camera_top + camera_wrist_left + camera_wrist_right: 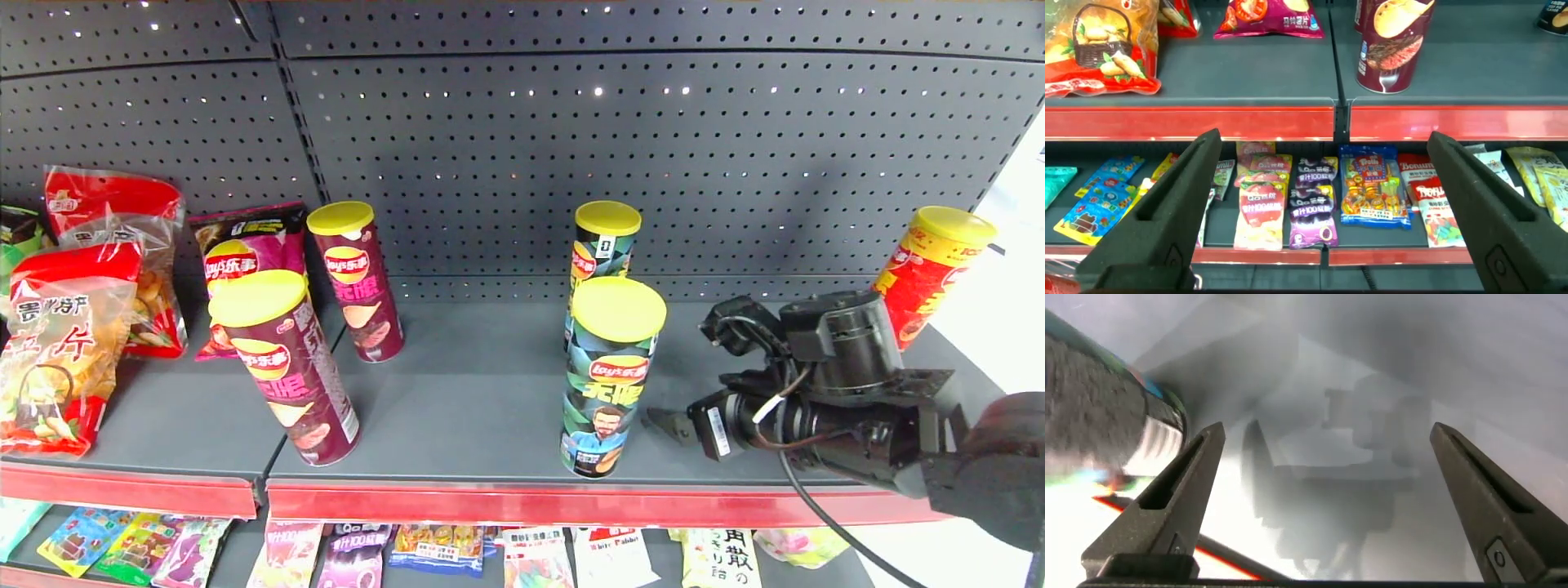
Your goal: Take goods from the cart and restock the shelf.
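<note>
The front green can (614,376), with its yellow lid fitted, stands upright on the shelf board (482,392), near the red front strip (522,502). A rear green can (602,245) stands directly behind it, close to the pegboard back (653,163).

The right gripper (671,425) is level with the lower part of the front green can, just beside it on the robot's right. Its fingers (1176,498) are spread wide with nothing between them. The can lies outside the gap, not in it.

The left gripper (1323,139) is below the shelf front, facing the lower shelf (1266,255), where flat sachets (1315,204) lie in a row. Its fingers are also spread and hold nothing.

To the robot's left on the shelf board stand a front maroon can (286,367) and a rear maroon can (357,278), both with yellow lids. Beyond them are a maroon crisp bag (245,253) and clear snack bags (65,351). A red can (931,269) stands at the far right end of the shelf, well apart from the green cans.
</note>
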Available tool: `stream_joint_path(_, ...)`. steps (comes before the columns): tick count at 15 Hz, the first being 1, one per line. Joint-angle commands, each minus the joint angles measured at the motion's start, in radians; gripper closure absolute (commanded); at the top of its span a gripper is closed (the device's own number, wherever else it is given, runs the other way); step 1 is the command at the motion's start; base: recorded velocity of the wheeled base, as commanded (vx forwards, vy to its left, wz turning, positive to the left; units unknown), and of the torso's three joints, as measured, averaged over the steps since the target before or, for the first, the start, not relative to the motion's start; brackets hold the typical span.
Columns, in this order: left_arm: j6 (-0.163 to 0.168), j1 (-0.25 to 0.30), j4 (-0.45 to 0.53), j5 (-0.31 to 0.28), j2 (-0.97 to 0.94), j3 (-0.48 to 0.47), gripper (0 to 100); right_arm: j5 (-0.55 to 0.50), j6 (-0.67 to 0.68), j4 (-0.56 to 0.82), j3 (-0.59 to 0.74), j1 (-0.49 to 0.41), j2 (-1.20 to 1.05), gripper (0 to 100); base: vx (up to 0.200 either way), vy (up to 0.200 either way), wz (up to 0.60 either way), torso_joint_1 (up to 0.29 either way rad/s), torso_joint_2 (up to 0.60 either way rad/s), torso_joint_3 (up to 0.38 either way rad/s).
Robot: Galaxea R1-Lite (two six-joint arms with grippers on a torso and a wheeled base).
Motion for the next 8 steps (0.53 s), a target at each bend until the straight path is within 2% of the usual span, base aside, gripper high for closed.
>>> stream_joint_path(1, 0.000, 0.000, 0.000, 0.000, 0.003, 0.000, 0, -0.001, 0.006, -0.001, 0.056, -0.016, -0.112, 0, 0.000, 0.000, 0.00, 0.000, 0.00, 0.000)
stream_joint_path(4, 0.001, 0.000, 0.000, 0.000, 0.003, 0.000, 0, -0.001, 0.004, 0.000, 0.110, -0.020, -0.188, 0, 0.000, 0.000, 0.00, 0.000, 0.00, 0.000)
stream_joint_path(8, 0.001, 0.000, 0.000, -0.001, 0.001, 0.000, 0, 0.001, 0.004, 0.000, 0.125, -0.011, -0.167, 0, 0.000, 0.000, 0.00, 0.000, 0.00, 0.000)
